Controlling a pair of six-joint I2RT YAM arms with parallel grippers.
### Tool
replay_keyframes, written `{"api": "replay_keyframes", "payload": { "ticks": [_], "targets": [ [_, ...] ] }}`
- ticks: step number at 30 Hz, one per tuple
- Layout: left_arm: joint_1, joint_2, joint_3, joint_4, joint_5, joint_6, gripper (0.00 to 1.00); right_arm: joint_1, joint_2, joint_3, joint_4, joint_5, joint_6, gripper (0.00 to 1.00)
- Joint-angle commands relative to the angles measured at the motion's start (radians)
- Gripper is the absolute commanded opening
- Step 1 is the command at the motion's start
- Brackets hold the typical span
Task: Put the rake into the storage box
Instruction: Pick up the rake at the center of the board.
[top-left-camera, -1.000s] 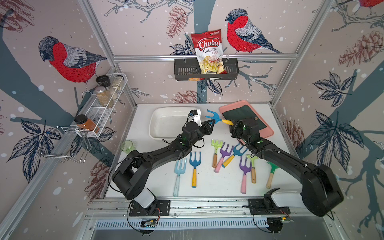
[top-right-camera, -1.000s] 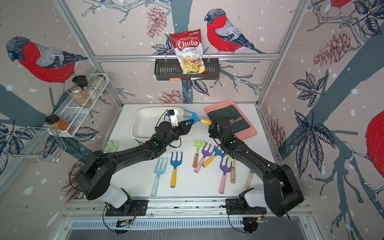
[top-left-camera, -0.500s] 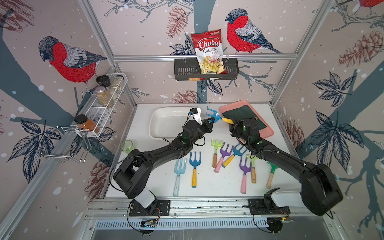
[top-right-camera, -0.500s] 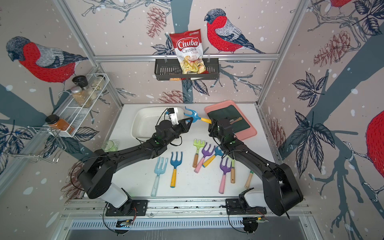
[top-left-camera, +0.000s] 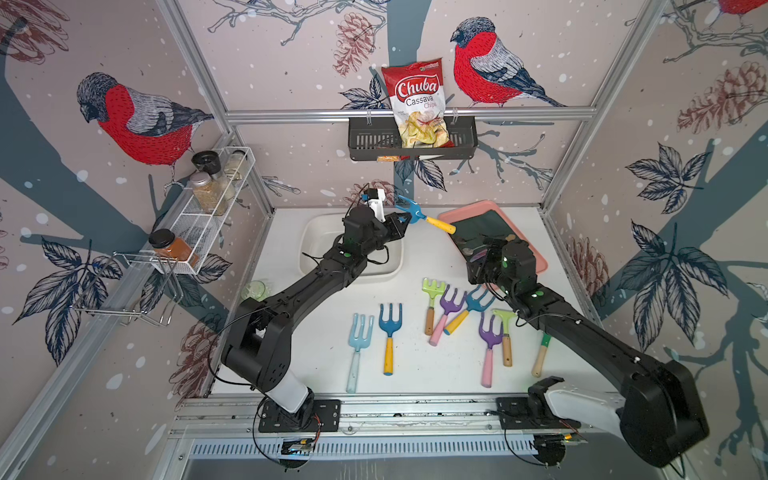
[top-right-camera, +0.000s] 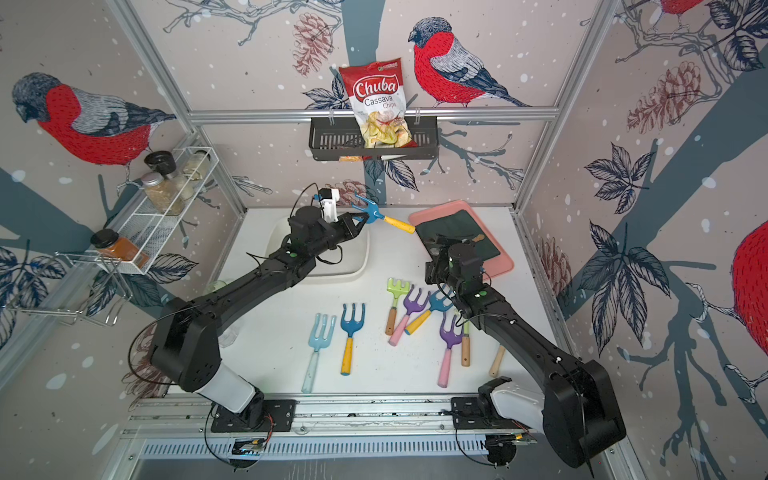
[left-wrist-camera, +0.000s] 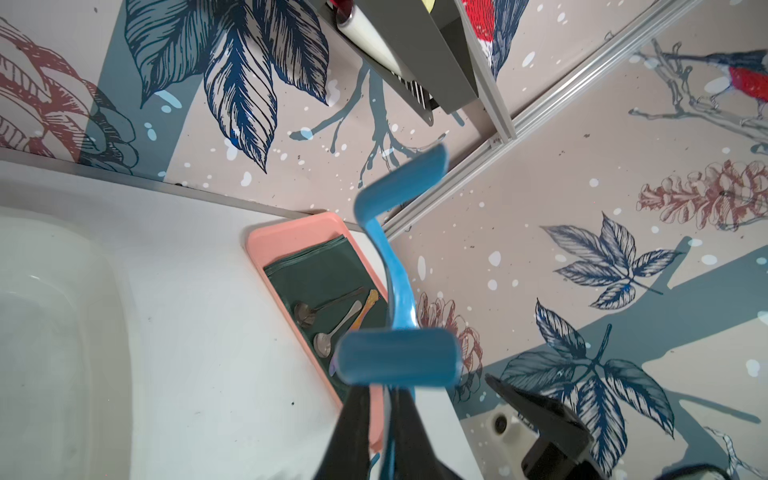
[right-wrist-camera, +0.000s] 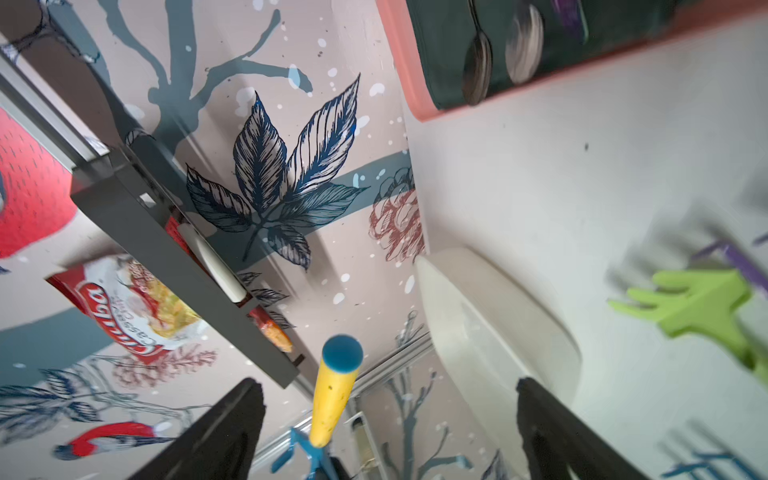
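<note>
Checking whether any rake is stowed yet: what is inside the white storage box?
The visible floor of the storage box is bare white; nothing lies there. The left arm crosses over its middle, hiding that part.

blue rake (top-left-camera: 411, 210): 1 | hand tools (top-left-camera: 388, 336) lying flat: 8, one partly hidden | storage box (top-left-camera: 311, 241): 1 | pink tray (top-left-camera: 465, 208): 1 | spoons (left-wrist-camera: 324, 343): 2 | golden-handled utensil (left-wrist-camera: 365, 305): 1 | jars (top-left-camera: 203, 193): 4 | chips bag (top-left-camera: 417, 99): 1 | black basket (top-left-camera: 365, 141): 1 | green glass (top-left-camera: 255, 289): 1 | robot arms (top-left-camera: 316, 282): 2
</note>
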Motion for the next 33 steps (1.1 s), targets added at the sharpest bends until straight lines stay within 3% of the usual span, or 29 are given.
{"api": "replay_keyframes", "payload": {
  "ticks": [1, 8, 15, 23, 33],
  "targets": [
    [0.051, 0.018, 0.081, -0.197, 0.192, 0.077, 0.00, -0.034, 0.038, 0.025, -0.064, -0.178, -0.472, 0.98],
    [0.133, 0.058, 0.193, -0.377, 0.401, 0.177, 0.00, -0.039, 0.190, 0.305, -0.316, -0.419, -1.089, 0.95],
    [0.157, 0.117, 0.258, -0.521, 0.532, 0.280, 0.00, 0.047, 0.278, 0.587, -0.545, -0.405, -1.420, 0.94],
    [0.157, 0.151, 0.295, -0.591, 0.575, 0.327, 0.00, 0.169, 0.439, 0.778, -0.790, -0.214, -1.606, 0.89],
    [0.158, 0.162, 0.284, -0.584, 0.563, 0.328, 0.00, 0.226, 0.478, 0.783, -0.801, -0.182, -1.591, 0.76]
  ]
}}
